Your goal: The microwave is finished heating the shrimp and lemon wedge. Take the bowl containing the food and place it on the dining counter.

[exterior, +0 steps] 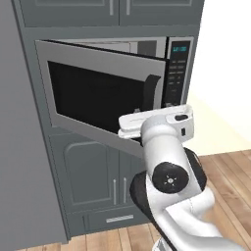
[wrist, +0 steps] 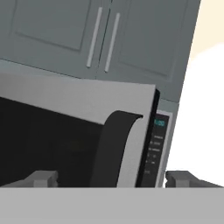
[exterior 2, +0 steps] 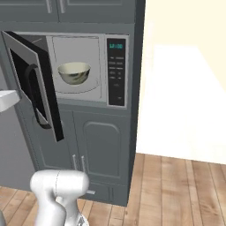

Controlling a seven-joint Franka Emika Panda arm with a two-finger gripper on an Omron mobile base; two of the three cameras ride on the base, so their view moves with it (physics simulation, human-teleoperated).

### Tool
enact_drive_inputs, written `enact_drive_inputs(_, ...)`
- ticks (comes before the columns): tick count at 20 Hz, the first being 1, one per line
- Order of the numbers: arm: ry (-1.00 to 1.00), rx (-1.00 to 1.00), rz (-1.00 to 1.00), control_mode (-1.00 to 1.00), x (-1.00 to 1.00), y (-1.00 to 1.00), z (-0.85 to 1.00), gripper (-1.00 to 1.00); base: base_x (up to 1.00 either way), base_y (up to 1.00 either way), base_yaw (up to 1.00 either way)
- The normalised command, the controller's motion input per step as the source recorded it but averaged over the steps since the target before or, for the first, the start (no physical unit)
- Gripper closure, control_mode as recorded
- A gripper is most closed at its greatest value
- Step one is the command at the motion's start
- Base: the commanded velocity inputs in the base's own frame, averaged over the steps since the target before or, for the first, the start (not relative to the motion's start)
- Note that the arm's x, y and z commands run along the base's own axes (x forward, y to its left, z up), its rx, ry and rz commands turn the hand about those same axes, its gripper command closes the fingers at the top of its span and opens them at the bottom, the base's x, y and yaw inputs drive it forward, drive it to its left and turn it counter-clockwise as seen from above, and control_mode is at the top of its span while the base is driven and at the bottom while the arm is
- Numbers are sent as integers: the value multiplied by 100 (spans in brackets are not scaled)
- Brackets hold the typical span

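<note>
I see the microwave point(exterior 2: 84, 70) built into a wall of grey cabinets point(exterior 2: 95, 150), with its door point(exterior: 105, 95) swung partly open on the left hinge. From the left base view the door's black glass faces me, framed in steel, with the black vertical handle point(exterior: 153, 93) near its free edge. The dark keypad point(exterior: 177, 68) with a cyan display sits to the right of the opening.

From the right base view I look past the edge of the door into the pale cavity. The bowl point(exterior 2: 74, 73) stands upright inside on the turntable, near the middle of the cavity. It is pale greenish-white outside and off-white inside. I cannot make out any food in it from this angle.

The arm point(exterior: 169, 176) rises in front of the lower cabinets, and its white hand sits in front of the lower part of the door, near the handle. In the hand view the two fingers point(wrist: 41, 178) stand wide apart at the bottom corners, released, with nothing between them. That view looks at the door's handle and steel frame close up, with the keypad behind and two upper cabinet doors with slim silver pulls point(wrist: 93, 37) above.

A wooden floor point(exterior 2: 176, 190) runs below.
</note>
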Motion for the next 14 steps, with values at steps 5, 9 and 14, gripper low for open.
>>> enact_drive_inputs(5,0,4,0,-100,-73,-65,-2,-100,0,0,0)
enact_drive_inputs(9,0,21,1,-100,-74,-100,0,-100,0,0,0)
enact_drive_inputs(14,9,30,5,-100,-38,-100,0,-100,0,0,0)
